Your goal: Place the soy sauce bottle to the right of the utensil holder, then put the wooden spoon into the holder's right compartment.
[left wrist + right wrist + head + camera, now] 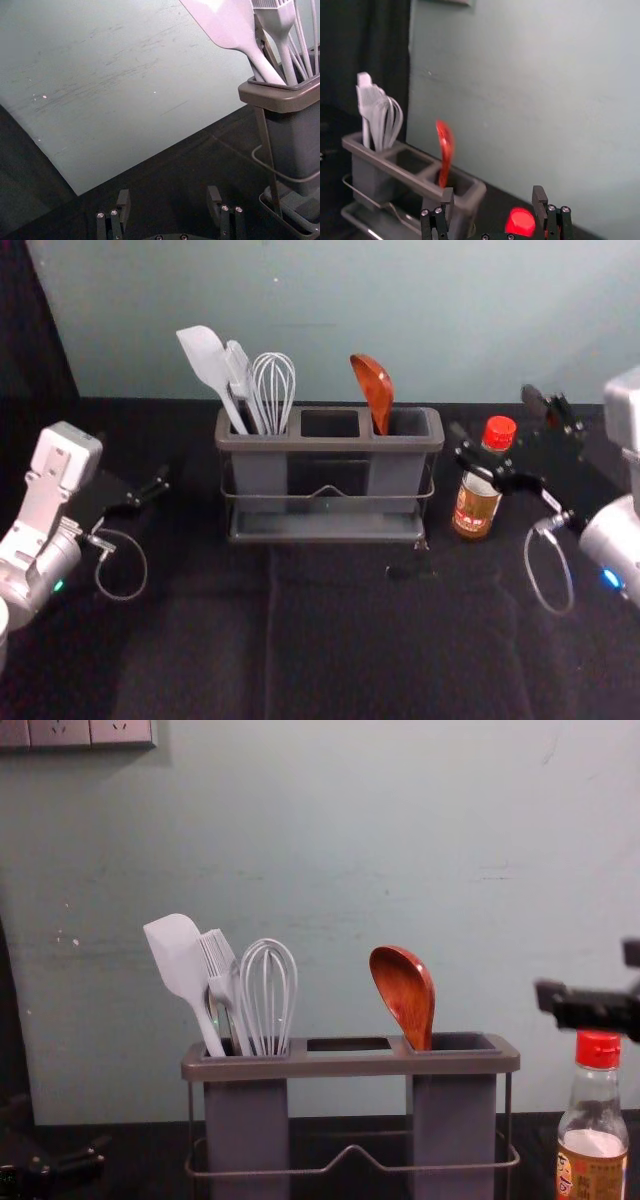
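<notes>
Just off the right end of the utensil holder [330, 443], the soy sauce bottle [475, 502] stands upright on the dark cloth [350, 640]. The right gripper [494, 418] is at its top; the right wrist view shows the fingers spread, with the red cap [521, 222] between them. The chest view shows a finger [590, 1008] just above the cap and reveals the bottle's clear glass neck, while the head view takes in the bottle's base and the holder's low tray [325, 526]. The wooden spoon [373, 390] leans in the right compartment, bowl up. In the left compartment are a spatula [178, 960], a brush [222, 970] and a whisk [268, 995]. Left of the holder, well apart, the left gripper [160, 480] is parked, its fingers spread in its wrist view.
</notes>
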You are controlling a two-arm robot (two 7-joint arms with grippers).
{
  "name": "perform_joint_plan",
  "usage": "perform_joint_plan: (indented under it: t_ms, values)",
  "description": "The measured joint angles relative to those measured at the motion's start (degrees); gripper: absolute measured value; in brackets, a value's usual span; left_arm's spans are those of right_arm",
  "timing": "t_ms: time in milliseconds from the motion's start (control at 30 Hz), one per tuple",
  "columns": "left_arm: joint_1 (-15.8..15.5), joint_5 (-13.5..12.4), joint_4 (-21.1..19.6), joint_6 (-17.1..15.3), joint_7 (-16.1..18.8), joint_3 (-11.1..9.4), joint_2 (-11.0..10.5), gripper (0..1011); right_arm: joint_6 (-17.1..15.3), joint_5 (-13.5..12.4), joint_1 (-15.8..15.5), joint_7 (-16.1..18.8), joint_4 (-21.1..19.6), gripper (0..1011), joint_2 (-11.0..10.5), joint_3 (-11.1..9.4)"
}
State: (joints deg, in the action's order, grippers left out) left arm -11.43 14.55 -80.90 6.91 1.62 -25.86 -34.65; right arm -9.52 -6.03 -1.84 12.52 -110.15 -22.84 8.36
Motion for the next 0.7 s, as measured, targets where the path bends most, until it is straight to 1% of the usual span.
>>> perform_joint_plan:
  t_ms: [133, 167, 233, 333, 433, 467, 533, 567, 700]
  values:
    - [0.0, 0.0, 0.0, 0.0, 0.0, 0.0, 0.0, 1005, -0.9, -0.1, -2.23, -0.89, 0.09, 1000, 0.98, -1.11]
    - [0.0, 0.0, 0.0, 0.0, 0.0, 0.0, 0.0, 1005, -0.9, -0.1, -2.23, -0.89, 0.09, 1000, 0.98, -1.11]
    - [0.0, 0.0, 0.0, 0.0, 0.0, 0.0, 0.0, 1005, -1.32, 0.23, -3.44, -1.35, 0.38, 1000, 1.49, -1.33]
    - [0.0, 0.0, 0.0, 0.0, 0.0, 0.0, 0.0, 1005, -1.73, 1.36, -5.48, -2.15, 0.75, 1000, 2.35, -1.23]
    - [0.0, 0.0, 0.0, 0.0, 0.0, 0.0, 0.0, 1005, -1.83, 2.25, -6.64, -2.98, 0.88, 1000, 2.99, -1.1]
    - [0.0, 0.0, 0.0, 0.0, 0.0, 0.0, 0.0, 1005, -1.83, 2.91, -7.24, -3.64, 0.95, 1000, 3.43, -1.05]
    - [0.0, 0.0, 0.0, 0.0, 0.0, 0.0, 0.0, 1005, -1.84, 3.62, -7.87, -4.49, 1.02, 1000, 4.0, -1.05]
    - [0.0, 0.0, 0.0, 0.0, 0.0, 0.0, 0.0, 1005, -1.85, 4.27, -8.45, -5.34, 1.12, 1000, 4.64, -1.1]
    - [0.0, 0.0, 0.0, 0.0, 0.0, 0.0, 0.0, 1005, -1.73, 5.1, -9.09, -6.61, 1.54, 1000, 5.8, -1.46]
